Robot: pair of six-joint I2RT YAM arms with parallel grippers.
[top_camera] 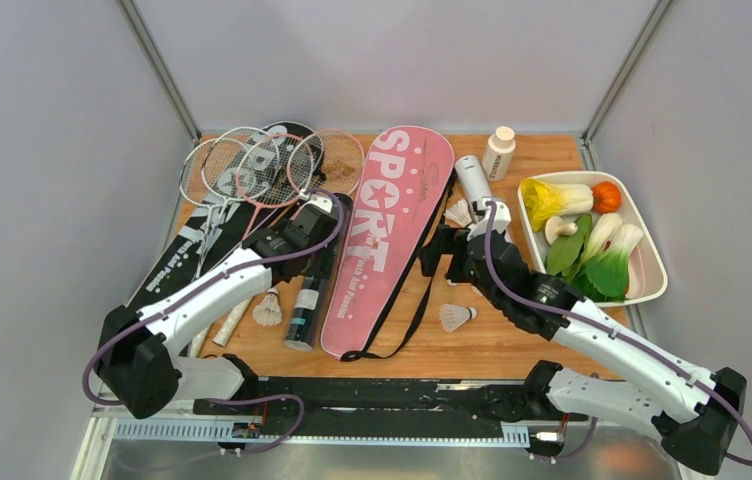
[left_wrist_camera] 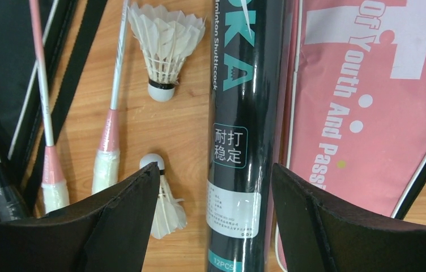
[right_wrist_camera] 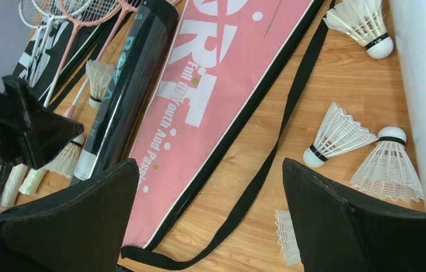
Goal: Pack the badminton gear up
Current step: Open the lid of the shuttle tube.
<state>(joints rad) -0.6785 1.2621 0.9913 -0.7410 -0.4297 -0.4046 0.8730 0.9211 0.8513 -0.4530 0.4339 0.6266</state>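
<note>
Under the left hand (left_wrist_camera: pixel 215 170), spread wide and empty, lies the black tube (left_wrist_camera: pixel 245 113) — shuttlecock (left_wrist_camera: pixel 165 207) at 9 o'clock; right hand (right_wrist_camera: pixel 209 164) gapes, empty.

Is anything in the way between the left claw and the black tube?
Nothing lies over the black tube; the open left gripper straddles it. But a shuttlecock lies close beside the tube, partly under one finger, and might get caught as it closes.

Pink racket-shaped "SPORT" bag (top_camera: pixel 392 230) lies flat, centre frame. Long black tube (top_camera: pixel 304 312) alongside, left. White tube (top_camera: pixel 472 180) right of centre. Thin white and pink rackets (top_camera: pixel 252 165) fanned upper left over black bag (top_camera: pixel 167 265). White feather shuttlecocks (top_camera: pixel 457 318) lie loose.
</note>
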